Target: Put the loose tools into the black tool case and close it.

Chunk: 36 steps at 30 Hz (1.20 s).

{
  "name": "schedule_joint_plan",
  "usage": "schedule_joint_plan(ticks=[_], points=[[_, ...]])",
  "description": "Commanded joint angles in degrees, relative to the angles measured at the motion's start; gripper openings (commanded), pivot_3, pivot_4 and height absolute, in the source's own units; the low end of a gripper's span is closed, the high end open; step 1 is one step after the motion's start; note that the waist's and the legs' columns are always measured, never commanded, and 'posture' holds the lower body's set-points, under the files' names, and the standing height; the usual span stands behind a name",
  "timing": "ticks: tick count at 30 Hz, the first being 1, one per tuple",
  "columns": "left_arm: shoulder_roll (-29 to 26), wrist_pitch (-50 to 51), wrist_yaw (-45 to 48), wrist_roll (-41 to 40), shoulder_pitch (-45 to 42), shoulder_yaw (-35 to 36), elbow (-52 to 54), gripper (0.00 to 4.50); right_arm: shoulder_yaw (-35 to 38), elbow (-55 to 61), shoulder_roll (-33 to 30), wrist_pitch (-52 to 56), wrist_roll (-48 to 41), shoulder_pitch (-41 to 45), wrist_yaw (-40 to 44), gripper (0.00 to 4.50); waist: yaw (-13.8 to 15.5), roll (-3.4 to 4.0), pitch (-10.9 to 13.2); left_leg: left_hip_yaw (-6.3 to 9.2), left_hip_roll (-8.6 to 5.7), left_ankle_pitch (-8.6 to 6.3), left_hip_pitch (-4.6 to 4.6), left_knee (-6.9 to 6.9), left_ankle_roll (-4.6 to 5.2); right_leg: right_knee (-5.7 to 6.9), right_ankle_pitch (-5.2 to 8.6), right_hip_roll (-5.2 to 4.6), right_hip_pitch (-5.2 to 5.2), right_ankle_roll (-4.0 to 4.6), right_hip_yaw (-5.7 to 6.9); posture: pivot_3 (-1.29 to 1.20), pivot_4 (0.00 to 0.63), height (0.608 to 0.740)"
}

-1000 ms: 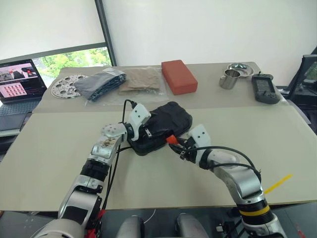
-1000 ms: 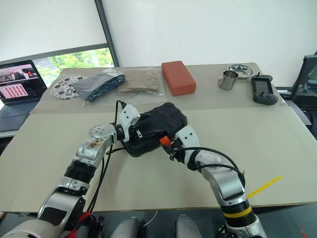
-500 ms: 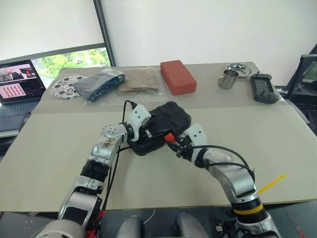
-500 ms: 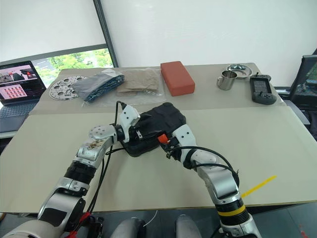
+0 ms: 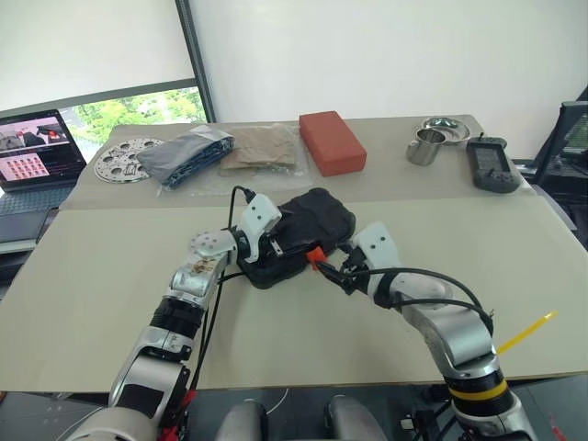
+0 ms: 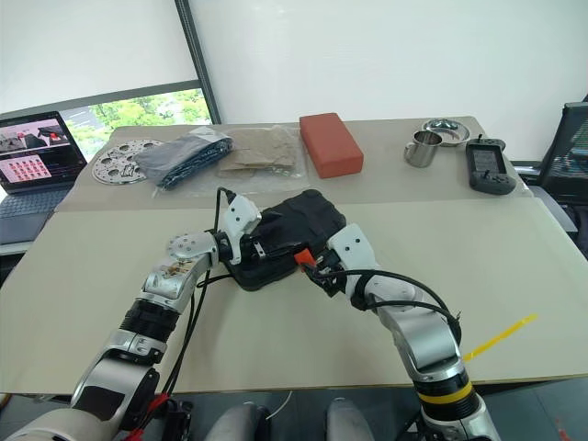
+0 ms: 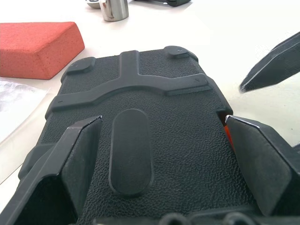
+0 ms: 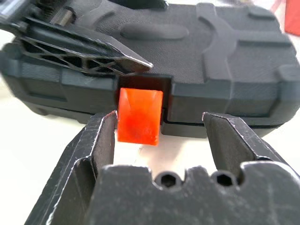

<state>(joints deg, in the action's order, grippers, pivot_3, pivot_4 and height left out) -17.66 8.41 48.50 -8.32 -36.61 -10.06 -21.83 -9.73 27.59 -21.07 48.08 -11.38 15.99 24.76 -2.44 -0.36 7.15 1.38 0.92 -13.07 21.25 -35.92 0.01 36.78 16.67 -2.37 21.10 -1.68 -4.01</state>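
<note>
Fingers spread wide on the left gripper (image 7: 159, 140), its 2 black pads lying across the lid of the black textured plastic tool case (image 5: 299, 234), pinning it flat near the middle of the beige table (image 5: 110, 266). Case looks shut, lid down on base, no loose tools visible outside it. Moving right: the orange latch (image 8: 139, 116) juts from the case's front edge, facing the right gripper (image 8: 161, 136). That gripper's jaws stand apart, holding nothing, latch just beside its 1 finger (image 8: 96, 140) and off-centre in the gap. Right gripper is plainly wider open than before; pressing the latch home looks like the remaining move.
</note>
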Motion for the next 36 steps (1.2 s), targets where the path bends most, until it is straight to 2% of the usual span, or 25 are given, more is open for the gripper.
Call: schedule_joint_plan(ticks=[1,3,4,5,36], points=[[0.12,0.83,0.25,1.99,1.76,-1.61,-2.96,4.5,0.67,3.66,0.43,1.62,-1.37,-0.18,-0.56,2.89,0.01,-0.01,0.0,0.0,0.0,0.0,0.0,0.0,0.0,0.0,0.0,0.0,0.0,0.0,0.0,0.0,0.15,0.707],[0.27,0.79,0.4,2.06,1.77,-1.86,-3.02,4.5,-0.38,2.9,0.64,1.14,-0.82,-0.36,-1.07,2.38,0.02,-0.01,0.0,0.0,0.0,0.0,0.0,-0.01,0.0,-0.01,0.0,0.0,-0.01,-0.01,0.0,0.0,0.15,0.707],[0.31,0.79,0.42,2.06,1.76,-1.89,-3.03,4.5,-0.71,2.48,0.81,0.93,-0.65,-0.31,-1.27,1.91,0.03,-0.01,0.0,0.0,-0.01,0.0,0.0,0.0,0.0,-0.02,0.0,-0.01,-0.01,-0.01,0.0,0.0,0.15,0.707],[0.32,0.79,0.43,2.06,1.75,-1.88,-3.05,4.5,-0.89,2.09,1.01,0.81,-0.57,-0.18,-1.47,1.65,0.03,-0.01,0.0,0.0,-0.01,0.0,0.0,0.0,0.0,-0.02,0.0,-0.01,-0.01,-0.01,0.0,0.0,0.15,0.707],[-0.63,1.05,0.4,2.04,2.37,-1.55,-2.24,4.5,-4.37,-8.52,4.3,-6.17,3.6,4.52,-2.17,1.65,-0.23,-0.02,0.0,0.0,0.01,0.0,-0.02,0.03,0.0,-0.04,0.01,-0.01,0.0,-0.02,0.0,0.0,0.15,0.707]])
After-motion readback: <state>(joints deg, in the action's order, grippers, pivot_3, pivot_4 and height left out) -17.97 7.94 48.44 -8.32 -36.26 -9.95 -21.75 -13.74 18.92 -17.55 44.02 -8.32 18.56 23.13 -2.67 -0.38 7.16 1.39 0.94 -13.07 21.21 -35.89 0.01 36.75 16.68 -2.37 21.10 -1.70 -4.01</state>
